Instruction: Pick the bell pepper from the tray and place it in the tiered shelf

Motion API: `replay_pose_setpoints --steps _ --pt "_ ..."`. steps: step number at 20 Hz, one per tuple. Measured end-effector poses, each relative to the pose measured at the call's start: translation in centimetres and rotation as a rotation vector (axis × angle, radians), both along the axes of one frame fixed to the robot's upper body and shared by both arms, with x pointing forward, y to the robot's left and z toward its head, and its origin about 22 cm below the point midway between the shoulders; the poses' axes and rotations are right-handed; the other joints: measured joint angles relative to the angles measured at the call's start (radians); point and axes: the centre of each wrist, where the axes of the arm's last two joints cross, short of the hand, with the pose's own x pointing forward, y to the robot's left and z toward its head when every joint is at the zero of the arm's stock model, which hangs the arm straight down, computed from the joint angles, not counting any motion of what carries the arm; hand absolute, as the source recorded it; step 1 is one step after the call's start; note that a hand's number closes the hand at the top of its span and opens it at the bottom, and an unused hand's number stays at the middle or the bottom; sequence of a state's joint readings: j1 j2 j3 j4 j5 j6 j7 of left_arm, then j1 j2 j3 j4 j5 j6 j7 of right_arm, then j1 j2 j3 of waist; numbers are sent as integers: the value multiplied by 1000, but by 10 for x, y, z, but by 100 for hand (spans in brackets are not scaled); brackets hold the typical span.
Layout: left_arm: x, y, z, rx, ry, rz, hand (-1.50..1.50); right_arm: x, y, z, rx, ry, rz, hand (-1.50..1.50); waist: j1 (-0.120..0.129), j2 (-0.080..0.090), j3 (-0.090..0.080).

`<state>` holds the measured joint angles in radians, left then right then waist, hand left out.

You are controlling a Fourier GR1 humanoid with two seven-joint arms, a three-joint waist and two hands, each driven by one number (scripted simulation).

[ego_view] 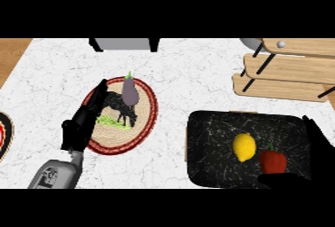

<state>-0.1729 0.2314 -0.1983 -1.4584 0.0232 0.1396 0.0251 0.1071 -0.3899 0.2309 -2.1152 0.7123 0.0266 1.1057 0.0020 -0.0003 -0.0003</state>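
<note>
A red bell pepper (273, 161) lies on the black tray (216, 146) at the lower right, beside a yellow lemon (244, 147). My right hand (318, 150) is over the tray's right edge, fingers straight up along the side and thumb (278, 179) below the pepper; the pepper sits between thumb and fingers, and I see no contact. The wooden tiered shelf (288, 71) stands at the upper right. My left hand (85, 119) rests open at the left, fingers up, over the edge of a round plate.
A round red-rimmed plate (145, 122) with an animal picture carries a purple eggplant (130, 91). Part of another plate (4, 133) shows at the left edge. A grey object (124, 44) stands at the counter's back edge.
</note>
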Motion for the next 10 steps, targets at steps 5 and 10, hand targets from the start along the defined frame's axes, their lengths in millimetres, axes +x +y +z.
replay_pose_setpoints --steps 5,10 --pt "5 1 -6 -4 2 0 0 8 3 -8 -3 27 -12 -150 -2 1 0" --pt "1 -5 -1 -1 3 1 0 1 2 -21 -14 70 -28 -150 -3 0 0"
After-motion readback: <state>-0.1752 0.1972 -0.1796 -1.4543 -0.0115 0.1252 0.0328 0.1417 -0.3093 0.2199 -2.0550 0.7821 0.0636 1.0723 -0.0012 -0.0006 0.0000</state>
